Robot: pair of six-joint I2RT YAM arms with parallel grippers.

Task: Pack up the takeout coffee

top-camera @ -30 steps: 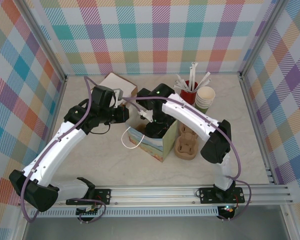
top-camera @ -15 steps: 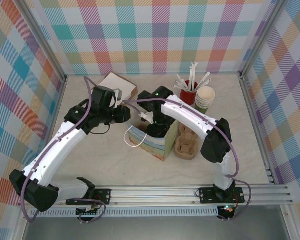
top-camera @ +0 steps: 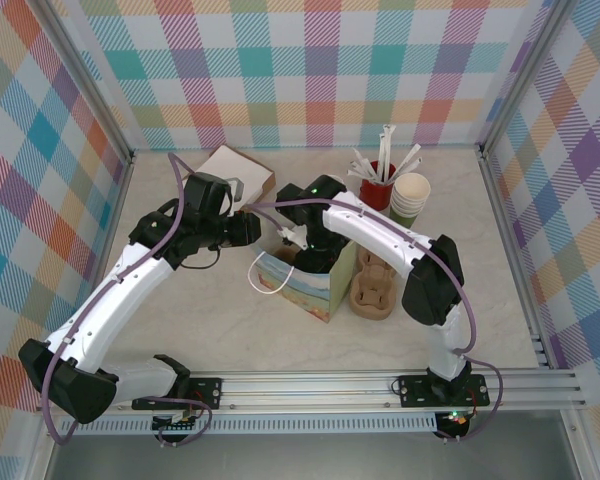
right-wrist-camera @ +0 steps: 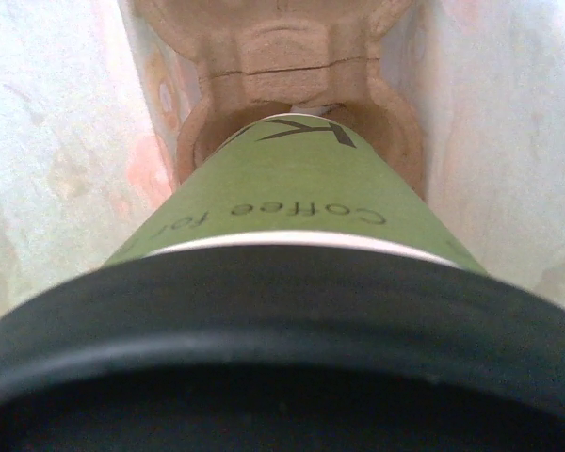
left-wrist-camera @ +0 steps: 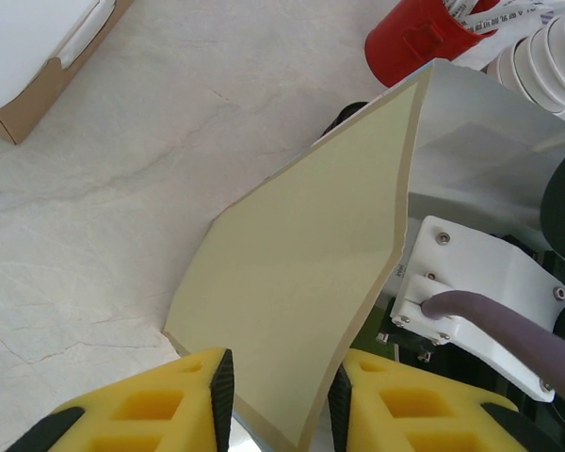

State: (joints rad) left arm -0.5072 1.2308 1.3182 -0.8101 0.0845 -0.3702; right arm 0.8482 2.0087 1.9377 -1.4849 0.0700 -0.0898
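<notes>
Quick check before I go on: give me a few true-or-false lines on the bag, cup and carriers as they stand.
1. The left gripper pinches the bag by its wall. False: its fingers are apart, with the wall between them.
2. The green cup lies on its side outside the bag. False: its base points into a hole of the pulp carrier inside the bag.
3. The straw cup is blue. False: it is red.
4. A second pulp carrier lies beside the bag. True.

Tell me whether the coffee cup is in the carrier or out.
In: the green cup has its base inside a hole of the pulp carrier, between the walls of the bag. Fully seated or not: cannot tell.
</notes>
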